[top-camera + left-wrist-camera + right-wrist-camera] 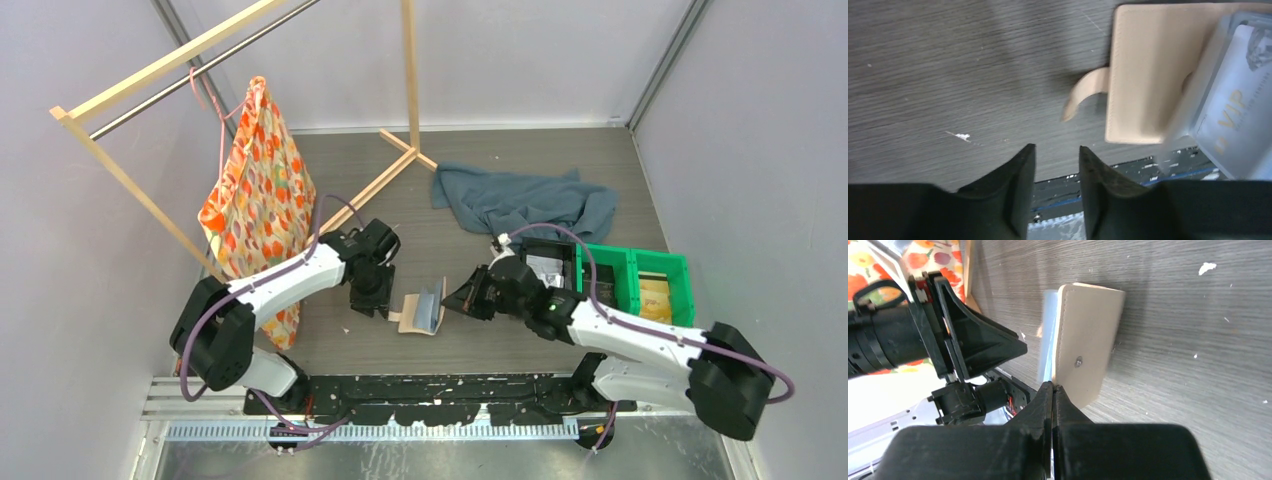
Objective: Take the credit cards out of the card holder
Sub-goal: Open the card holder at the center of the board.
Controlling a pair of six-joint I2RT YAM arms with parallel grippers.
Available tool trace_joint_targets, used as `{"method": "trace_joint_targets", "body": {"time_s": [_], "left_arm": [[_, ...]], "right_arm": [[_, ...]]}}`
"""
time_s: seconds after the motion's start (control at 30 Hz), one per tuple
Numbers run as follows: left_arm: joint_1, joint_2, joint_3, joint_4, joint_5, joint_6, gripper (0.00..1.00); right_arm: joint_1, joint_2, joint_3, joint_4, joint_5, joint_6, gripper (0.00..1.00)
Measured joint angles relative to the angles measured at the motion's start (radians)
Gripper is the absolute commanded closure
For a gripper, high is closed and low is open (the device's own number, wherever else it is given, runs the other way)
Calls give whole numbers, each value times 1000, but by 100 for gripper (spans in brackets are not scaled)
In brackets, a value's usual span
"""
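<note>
Between the two grippers, on the dark wood-grain table (pixel 500 345), the card holder (pixel 422 312) stands half-open like a small tent, tan cover outward and pale blue-grey pockets inward. Just ahead and to the right of the left gripper (pixel 1057 150) is one tan flap with its curled side tab (pixel 1083 92). That gripper's fingers are a little apart with nothing between them, poised over bare table short of the tab. Beyond the flap, behind a cloudy pocket, one credit card (pixel 1233 115) with gold "VIP" lettering sits fully seated. I cannot tell whether more are tucked behind it. The right gripper (pixel 1052 386) faces the holder from the other side. Its jaws are pressed together on the edge of the opposite tan flap, below its small snap stud (pixel 1078 360).

To my eye this is the lining-up step: the holder is spread but the VIP card is not yet drawn. Next, the right gripper should keep its pinch on the flap to steady the holder. The other must find the card's exposed edge and slide it out along the pocket's mouth. The holder looks light enough to skid.
</note>
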Motion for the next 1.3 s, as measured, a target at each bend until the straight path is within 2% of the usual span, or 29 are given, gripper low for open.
{"method": "trace_joint_targets", "body": {"time_s": [0.07,0.27,0.43,0.57,0.63,0.67,0.7,0.77,0.8,0.83,1.07,1.3], "left_arm": [[0,0,53,-47,-1,10,53],[0,-58,166,-103,5,32,51],[-7,-139,146,-50,68,8,52],[-23,-143,93,-7,108,-15,52],[-28,-141,76,1,117,-29,47],[-31,-140,71,5,120,-34,44],[-34,-138,69,10,121,-40,42],[-40,-134,69,20,126,-60,42],[-42,-132,69,24,128,-64,42],[-46,-129,69,30,129,-68,42],[-62,-116,69,65,137,-110,43],[-69,-55,123,84,155,-124,52]], "right_arm": [[26,-68,-7,-47,41,6,99],[61,-122,-8,-162,137,9,99],[61,-122,-14,-235,202,16,99],[61,-134,-19,-300,248,23,99],[61,-146,-21,-355,272,22,99],[61,-151,-21,-385,282,17,94],[61,-154,-21,-410,290,10,84],[61,-160,-21,-462,309,-9,58],[61,-164,-21,-483,319,-13,51],[61,-167,-18,-509,330,-25,47],[68,-140,116,-623,388,-101,43],[121,-18,317,-628,460,-146,44]]}}
